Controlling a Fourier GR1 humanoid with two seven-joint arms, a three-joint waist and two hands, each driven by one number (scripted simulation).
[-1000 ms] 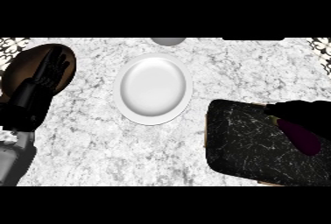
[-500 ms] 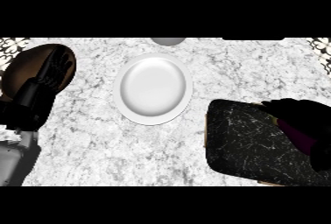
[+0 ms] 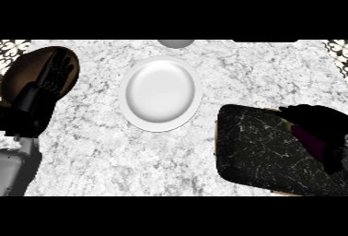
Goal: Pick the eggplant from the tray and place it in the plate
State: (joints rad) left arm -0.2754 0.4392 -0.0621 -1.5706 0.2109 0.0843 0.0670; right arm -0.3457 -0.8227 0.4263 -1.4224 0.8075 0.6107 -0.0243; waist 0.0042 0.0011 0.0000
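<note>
The purple eggplant [image 3: 307, 137] lies at the right end of the dark marbled tray [image 3: 265, 156], mostly covered by my right hand [image 3: 321, 123]. That hand's fingers curl over and around it, so only a strip of purple shows. The white oval plate [image 3: 160, 93] sits on the counter to the tray's upper left, with nothing on it. My left hand [image 3: 49, 80] rests open at the far left, fingers up, well away from the plate and tray.
A brown round board [image 3: 31, 69] lies under my left hand at the left edge. A small grey round object [image 3: 176, 43] sits at the counter's back edge behind the plate. White marbled counter lies between plate and tray.
My right hand has come down and a little leftward onto the eggplant, covering more of it, with its fingers curling round. The left hand has barely shifted.
</note>
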